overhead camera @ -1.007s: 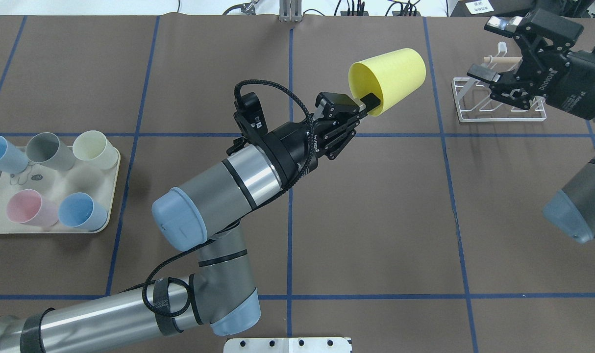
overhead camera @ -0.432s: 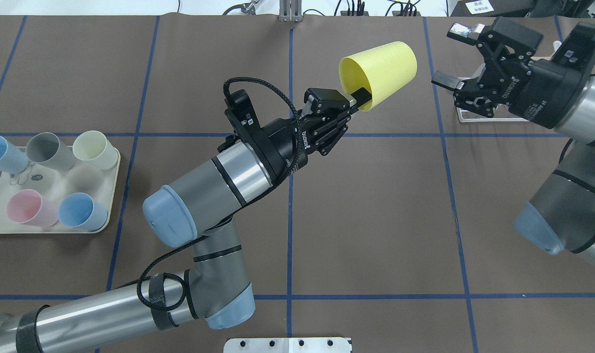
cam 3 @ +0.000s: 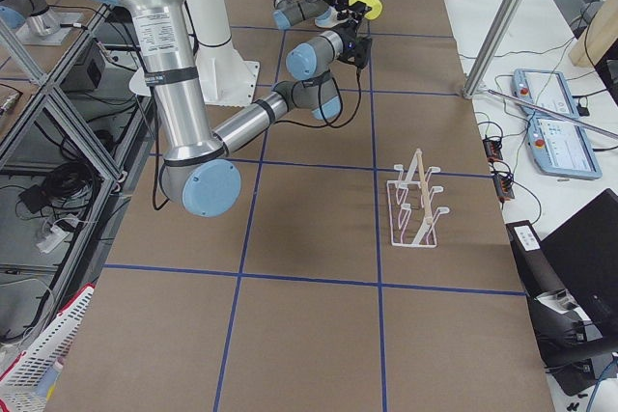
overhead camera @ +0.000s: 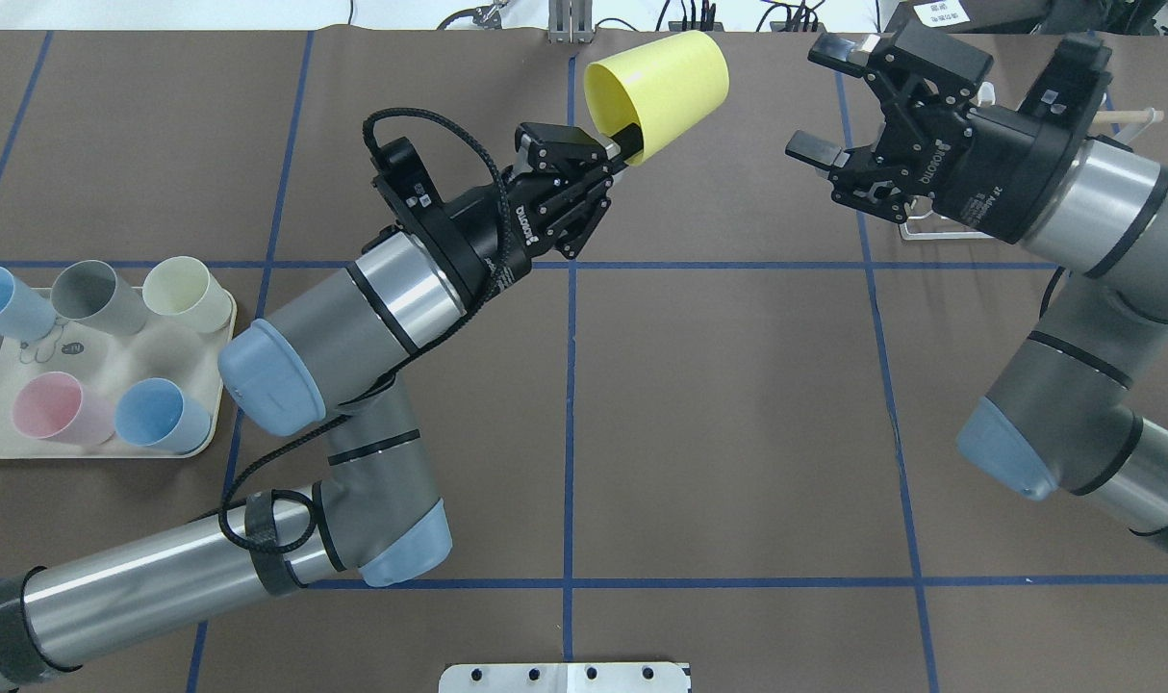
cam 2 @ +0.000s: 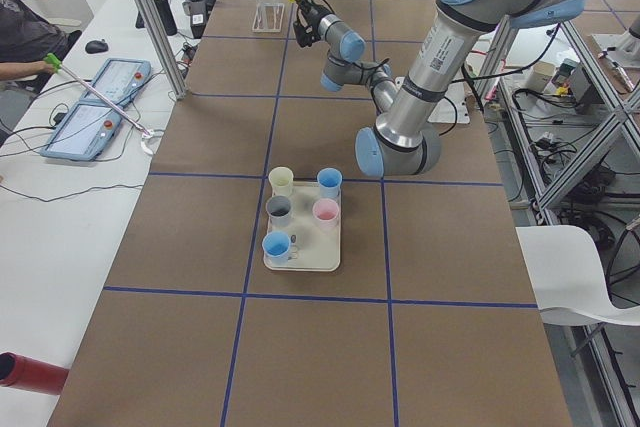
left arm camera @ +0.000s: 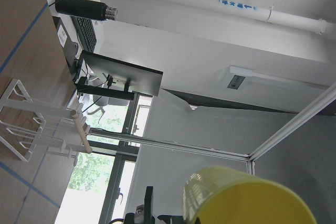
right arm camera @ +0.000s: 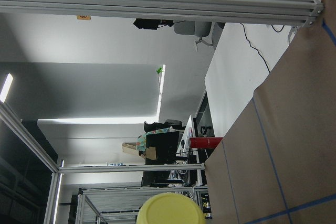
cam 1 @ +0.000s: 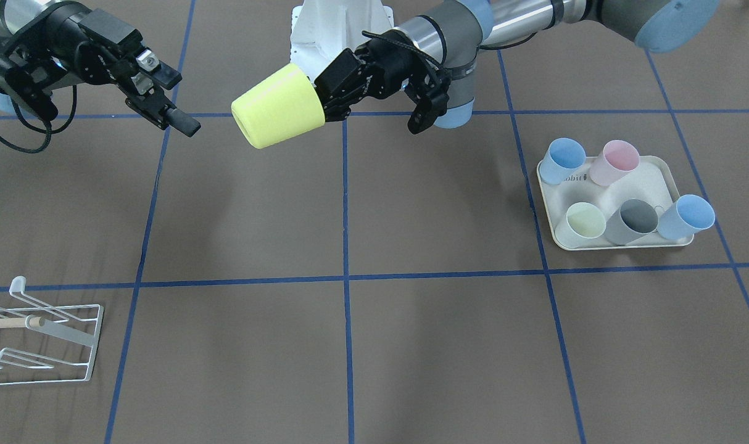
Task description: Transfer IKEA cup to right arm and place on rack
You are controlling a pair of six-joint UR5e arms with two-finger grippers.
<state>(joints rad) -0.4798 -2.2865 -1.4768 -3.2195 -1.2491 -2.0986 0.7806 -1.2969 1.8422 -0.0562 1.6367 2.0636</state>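
Observation:
The yellow IKEA cup (overhead camera: 656, 91) hangs in the air on its side, base toward the right arm. My left gripper (overhead camera: 626, 146) is shut on the cup's rim, one finger inside the mouth. In the front-facing view the cup (cam 1: 277, 114) juts left from the left gripper (cam 1: 324, 106). My right gripper (overhead camera: 817, 101) stands open a short gap to the cup's right, apart from it, with nothing between its fingers. In the front view, this gripper (cam 1: 178, 103) is left of the cup. The white wire rack (cam 1: 94, 345) stands on the table; overhead, the rack (overhead camera: 930, 229) is mostly hidden behind the right arm.
A cream tray (overhead camera: 93, 452) at the table's left holds several pastel cups, also seen in the front view on the tray (cam 1: 621, 245). The brown mat carries blue tape lines. The left arm's elbow (overhead camera: 266, 375) reaches over the table's middle.
The left arm has carried the yellow cup up and left in the overhead view, toward the far edge. The right gripper, still open, has swung left, off the rack toward the cup.

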